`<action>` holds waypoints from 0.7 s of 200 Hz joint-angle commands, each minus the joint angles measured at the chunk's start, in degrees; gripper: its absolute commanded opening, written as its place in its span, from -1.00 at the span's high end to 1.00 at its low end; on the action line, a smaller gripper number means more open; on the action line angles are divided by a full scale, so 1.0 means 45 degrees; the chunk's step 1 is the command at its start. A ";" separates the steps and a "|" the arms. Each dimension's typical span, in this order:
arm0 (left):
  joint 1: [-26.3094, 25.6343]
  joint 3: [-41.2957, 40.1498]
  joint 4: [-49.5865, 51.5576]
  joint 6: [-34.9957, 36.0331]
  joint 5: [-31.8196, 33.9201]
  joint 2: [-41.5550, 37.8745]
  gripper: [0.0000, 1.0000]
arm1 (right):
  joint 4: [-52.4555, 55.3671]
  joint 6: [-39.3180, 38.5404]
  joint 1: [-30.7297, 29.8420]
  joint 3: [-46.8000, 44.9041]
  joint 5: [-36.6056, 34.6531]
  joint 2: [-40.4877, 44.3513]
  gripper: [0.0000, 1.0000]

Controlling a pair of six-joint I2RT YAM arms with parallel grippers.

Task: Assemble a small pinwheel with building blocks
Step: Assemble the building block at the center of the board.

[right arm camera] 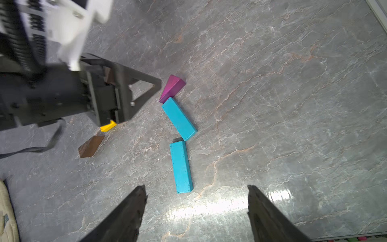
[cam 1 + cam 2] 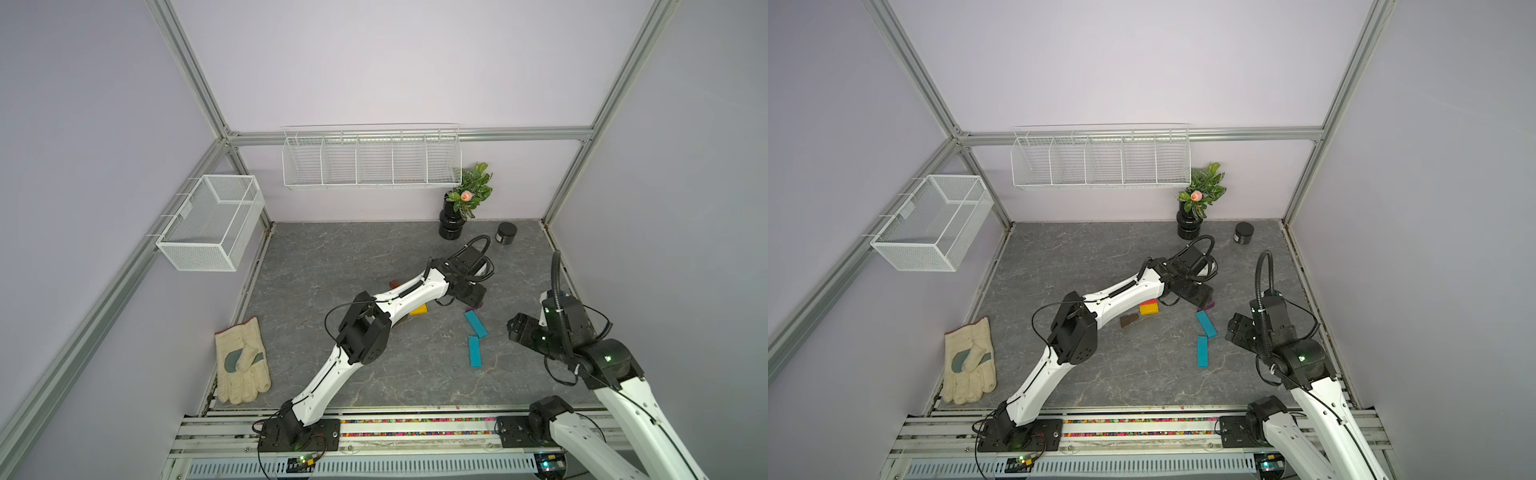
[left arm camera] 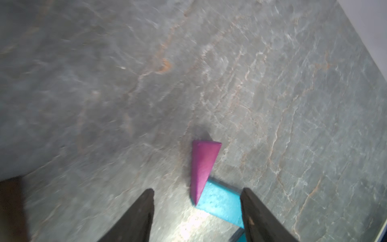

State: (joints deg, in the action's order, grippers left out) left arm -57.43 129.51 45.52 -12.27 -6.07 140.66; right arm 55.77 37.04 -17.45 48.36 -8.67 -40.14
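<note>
A mesh basket (image 2: pixel 212 222) is hanging on the wall at nine o'clock and a wire rack (image 2: pixel 372 160) at twelve. Beside the rack a black vase (image 2: pixel 452 224) is holding a green plant with a pink bloom, and a black round jar (image 2: pixel 507 233) is standing at one o'clock. The building blocks (image 2: pixel 475 324) are lying loose toward three o'clock from the centre of the tabletop (image 2: pixel 332 257): a brown wedge (image 2: pixel 1129 320), a red-and-yellow block (image 2: pixel 1149 306), a purple wedge (image 3: pixel 204 165) touching one teal bar (image 1: pixel 179 118), and a second teal bar (image 1: pixel 181 166) at its six o'clock. The left tool (image 3: pixel 197 190) is hovering spread beside the purple wedge, gripping nothing. The right tool (image 1: pixel 196 186) is hanging spread at four o'clock, likewise bare. Lilac walls and aluminium framing are enclosing the grey marbled surface.
</note>
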 commanded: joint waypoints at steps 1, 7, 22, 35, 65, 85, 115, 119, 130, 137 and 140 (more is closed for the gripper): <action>-0.0219 0.0732 0.0252 0.0903 -0.0025 0.0514 -0.36 | 0.0167 -0.0288 0.0225 -0.0132 0.0618 -0.0019 -0.57; -0.0307 0.0767 0.0175 0.1110 0.0136 0.0611 -0.36 | 0.0147 -0.0301 0.0264 -0.0174 0.0725 -0.0040 -0.57; -0.0492 0.0755 -0.0086 0.1646 0.0543 0.0804 -0.36 | 0.0144 -0.0312 0.0378 -0.0252 0.0897 -0.0063 -0.57; -0.0558 0.0859 -0.0164 0.1713 0.0976 0.1054 -0.35 | 0.0107 -0.0341 0.0443 -0.0278 0.0968 -0.0065 -0.57; -0.0562 0.1211 -0.0216 0.1630 0.1536 0.1590 -0.11 | 0.0145 -0.0382 0.0568 -0.0325 0.1105 -0.0029 -0.56; -0.0578 0.1272 -0.0398 0.1541 0.1636 0.1803 0.19 | 0.0135 -0.0446 0.0634 -0.0442 0.1230 -0.0004 -0.56; -0.0580 0.1329 -0.0349 0.1612 0.2005 0.1961 0.61 | 0.0052 -0.0438 0.0688 -0.0566 0.1435 -0.0042 -0.55; -0.0568 0.1301 -0.0331 0.1669 0.2030 0.1946 0.68 | 0.0033 -0.0455 0.0705 -0.0570 0.1440 -0.0060 -0.55; -0.0578 0.1141 -0.0246 0.1781 0.2123 0.1857 0.85 | 0.0009 -0.0450 0.0702 -0.0592 0.1493 -0.0064 -0.54; -0.0578 0.1041 -0.0115 0.1913 0.2143 0.1752 0.92 | 0.0004 -0.0450 0.0723 -0.0590 0.1515 -0.0058 -0.54; -0.0578 0.0985 -0.0054 0.1930 0.2148 0.1718 0.94 | -0.0008 -0.0466 0.0715 -0.0590 0.1518 -0.0039 -0.54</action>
State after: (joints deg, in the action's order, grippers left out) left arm -60.01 133.93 43.40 -5.63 1.91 148.51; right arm 55.75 35.70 -14.66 46.63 -2.94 -40.36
